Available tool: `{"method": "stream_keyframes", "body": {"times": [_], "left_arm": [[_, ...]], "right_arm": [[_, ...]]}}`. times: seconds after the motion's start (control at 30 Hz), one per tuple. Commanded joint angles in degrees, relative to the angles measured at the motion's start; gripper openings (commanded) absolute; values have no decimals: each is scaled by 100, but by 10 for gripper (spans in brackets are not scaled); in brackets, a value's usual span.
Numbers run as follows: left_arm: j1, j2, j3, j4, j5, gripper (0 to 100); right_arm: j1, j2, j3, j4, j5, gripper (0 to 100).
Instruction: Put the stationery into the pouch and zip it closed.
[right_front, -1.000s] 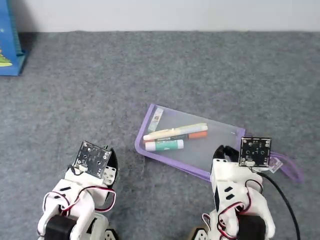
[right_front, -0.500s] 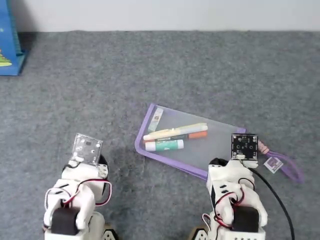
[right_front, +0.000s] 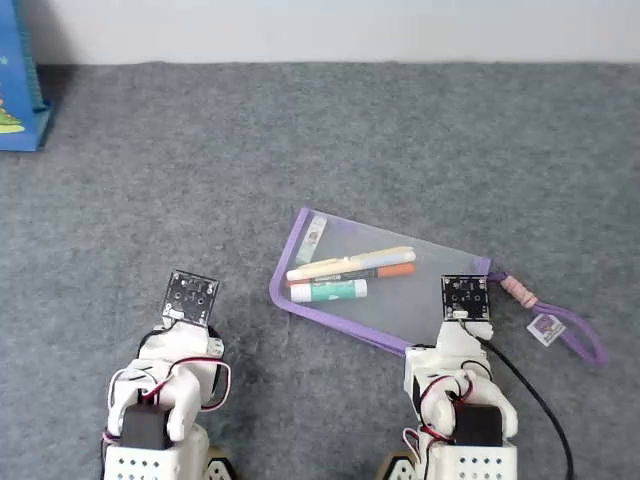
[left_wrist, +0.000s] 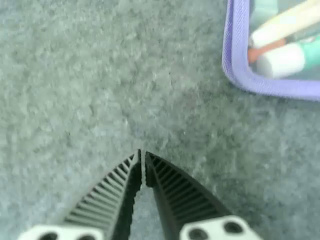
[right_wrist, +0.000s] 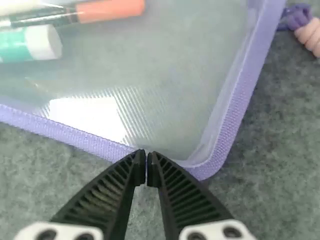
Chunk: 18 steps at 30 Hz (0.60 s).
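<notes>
Purple-edged pouch (right_wrist: 150, 90) just beside right tool (right_wrist: 146, 159)

Glossy clear plastic pouch (right_front: 420, 295) with woven purple edging; rough grey carpet (right_front: 300, 130).

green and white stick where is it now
In the high view the green and white stick lies inside the pouch, toward its left end, alongside the orange-tipped pen.

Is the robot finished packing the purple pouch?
Looks nearly finished. The markers and glue stick lie inside the pouch. Its zipper pull sits at the end by the strap, so it seems zipped, though I can't be sure. The left hand and right hand are shut, holding nothing. Nothing looks left.
</notes>
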Motion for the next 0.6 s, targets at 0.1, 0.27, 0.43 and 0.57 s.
{"method": "stream_keyframes", "body": {"times": [0.1, 0.27, 0.43, 0.57], "left_arm": [[-18, -88, -48, -158, 44, 12], [-18, -88, -48, -149, 44, 12], [9, -88, -48, 193, 26, 12], [0, -88, -48, 193, 35, 12]], "right_arm": [[-207, -13, 141, 13, -26, 8], [-13, -13, 141, 13, -18, 8], [295, -13, 141, 13, -18, 8], [497, -13, 141, 13, -44, 8]]}}
